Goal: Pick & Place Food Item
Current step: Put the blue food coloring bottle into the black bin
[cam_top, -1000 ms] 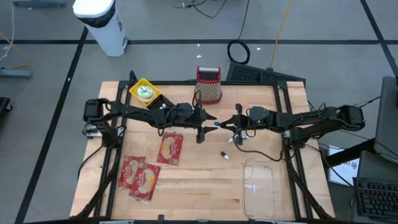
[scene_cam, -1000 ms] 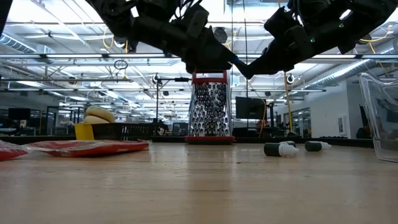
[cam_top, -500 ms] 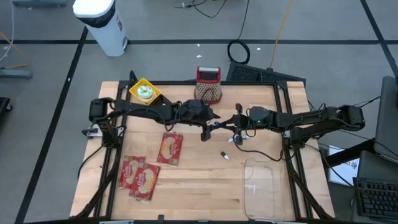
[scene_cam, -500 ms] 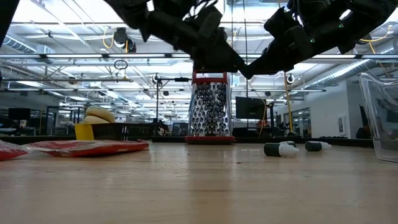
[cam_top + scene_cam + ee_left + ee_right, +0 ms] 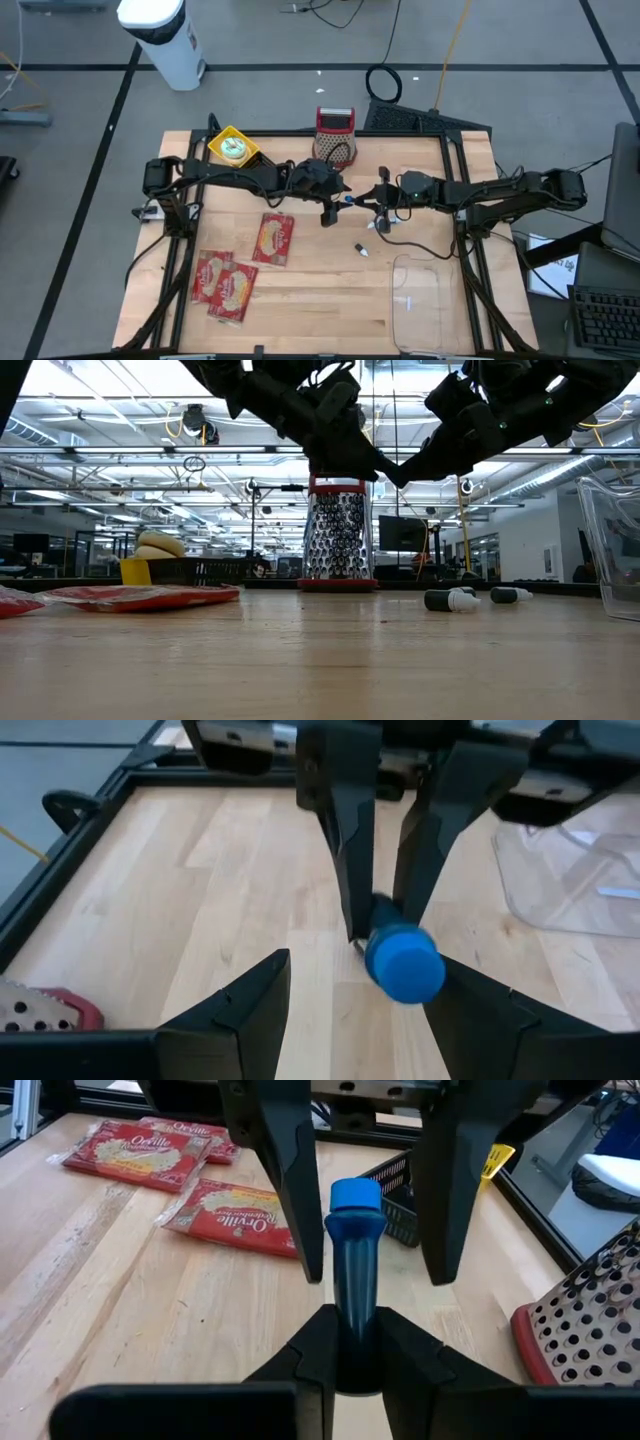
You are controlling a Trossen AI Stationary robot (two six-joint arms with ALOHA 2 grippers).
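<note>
Three red popcorn packets lie flat on the table, one [image 5: 275, 238] near the middle and two [image 5: 225, 284] at the near left. Neither gripper touches them. My right gripper [image 5: 357, 1320] is shut on a blue marker [image 5: 355, 1270] above the table's middle, its blue cap [image 5: 405, 963] pointing at my left arm. My left gripper [image 5: 338, 201] faces it, open. Its two fingers [image 5: 285, 1180] stand on either side of the cap and barrel without touching them. My right gripper pinches the marker's barrel [image 5: 356, 1335] between its two fingers, at the end away from the cap. The fingers come nearly level from the table's right and lie along the barrel. The marker sticks out beyond them toward the left, clear of the table.
A metal grater [image 5: 336, 136] with a red rim stands at the far middle. A yellow basket [image 5: 232, 148] with a pale round item sits at the far left. Two small markers [image 5: 452, 600] lie right of centre. A clear tub [image 5: 415, 298] is at the near right.
My left gripper has gone a little toward the table's right and down, toward the marker, and has tipped up closer to level. It stays open, and has kept still for the last half second. My right gripper and the marker have not moved.
</note>
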